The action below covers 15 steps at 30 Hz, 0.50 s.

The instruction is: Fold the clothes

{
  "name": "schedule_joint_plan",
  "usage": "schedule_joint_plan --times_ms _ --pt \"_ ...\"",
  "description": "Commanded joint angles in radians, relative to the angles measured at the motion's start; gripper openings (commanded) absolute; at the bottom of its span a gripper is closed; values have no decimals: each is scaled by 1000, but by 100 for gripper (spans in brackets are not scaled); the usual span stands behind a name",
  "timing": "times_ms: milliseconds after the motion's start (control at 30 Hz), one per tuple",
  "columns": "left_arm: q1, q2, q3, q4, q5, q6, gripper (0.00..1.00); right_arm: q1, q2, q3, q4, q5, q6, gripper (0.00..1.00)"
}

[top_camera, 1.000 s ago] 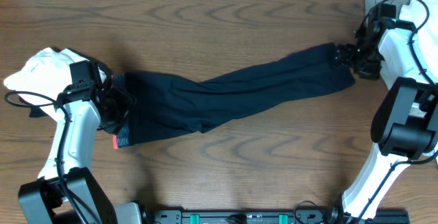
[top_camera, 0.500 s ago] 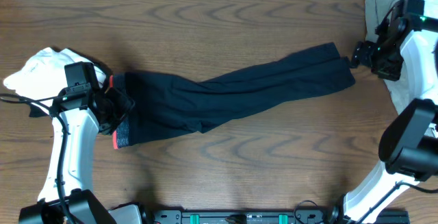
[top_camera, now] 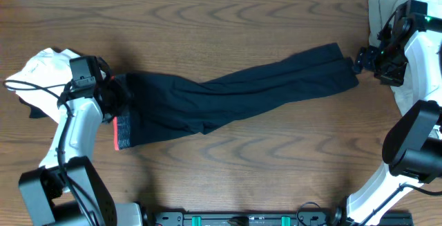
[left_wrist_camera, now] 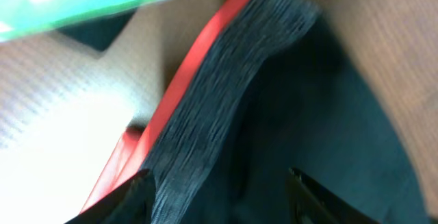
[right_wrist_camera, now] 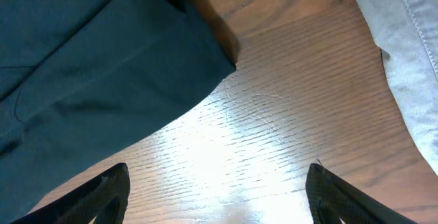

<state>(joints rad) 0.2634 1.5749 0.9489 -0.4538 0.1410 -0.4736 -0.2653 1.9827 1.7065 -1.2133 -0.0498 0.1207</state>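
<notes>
Trousers (top_camera: 235, 95), dark, one pair: laid slantwise across the bench middle, waistband (top_camera: 123, 130) near the left edge, cuffs (top_camera: 344, 67) toward the far right corner, folded in half lengthwise. Right gripper (top_camera: 359, 63): has drawn off the cuffs since a second ago and sits just beside them over bare wood, jaws released. Left gripper (top_camera: 114, 97): has shifted along the waistband, baring its red-and-grey strip, jaws spread and holding nothing, so straightening looks finished and the first fold is already made; white cloth (top_camera: 41, 67) at left edge, beige cloth (top_camera: 380, 8) in far right corner.
</notes>
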Motion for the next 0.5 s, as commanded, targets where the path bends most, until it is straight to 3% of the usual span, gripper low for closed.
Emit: schedule_joint_plan --times_ms 0,467 --pt "0 27 -2 53 -22 41 62 5 -3 10 -3 -7 -10 80" --pt "0 190 -2 165 -44 55 61 5 -3 10 -14 -7 -10 81"
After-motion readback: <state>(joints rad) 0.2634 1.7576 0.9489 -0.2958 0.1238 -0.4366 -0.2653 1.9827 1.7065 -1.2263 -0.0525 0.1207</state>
